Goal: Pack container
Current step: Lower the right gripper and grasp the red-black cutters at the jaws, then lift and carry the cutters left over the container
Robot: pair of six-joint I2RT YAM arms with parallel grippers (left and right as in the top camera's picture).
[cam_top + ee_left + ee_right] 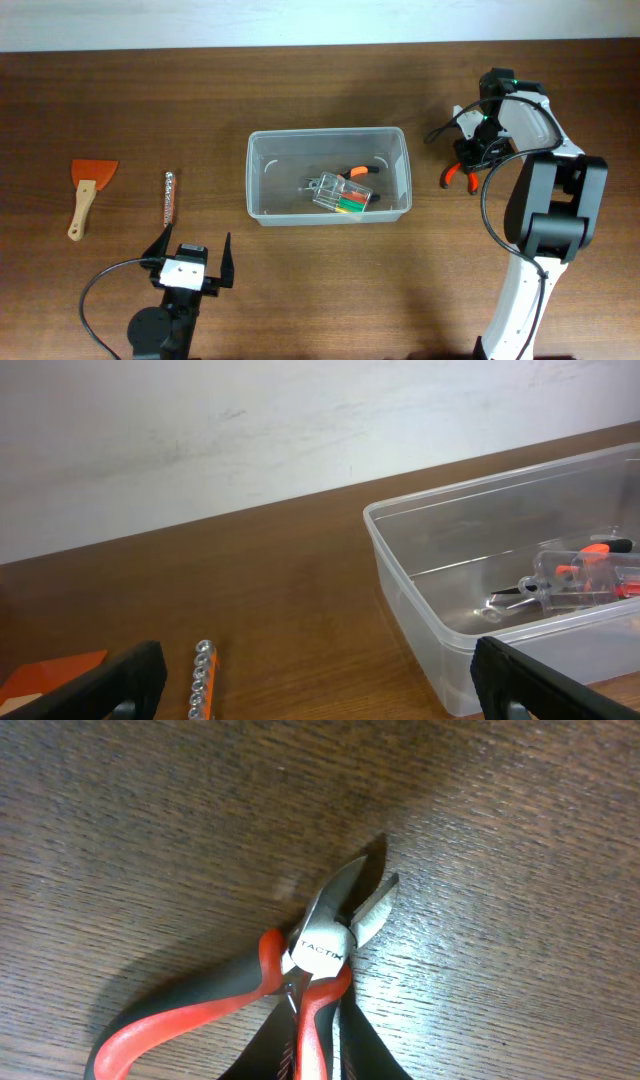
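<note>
One container (328,132) recorded, one clear bit case (340,192) and one orange-handled tool (360,171) held inside, one scraper (88,190), one bit strip (169,197), left gripper (193,246) spread wide, empty, right gripper (472,158) positioned at one cutter (320,945), grip cannot be told

Cutters (320,948) handles cropped; container (410,600) right end cropped.

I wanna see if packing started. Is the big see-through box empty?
Not empty. The container holds a small clear case of coloured bits and an orange-handled tool.
</note>
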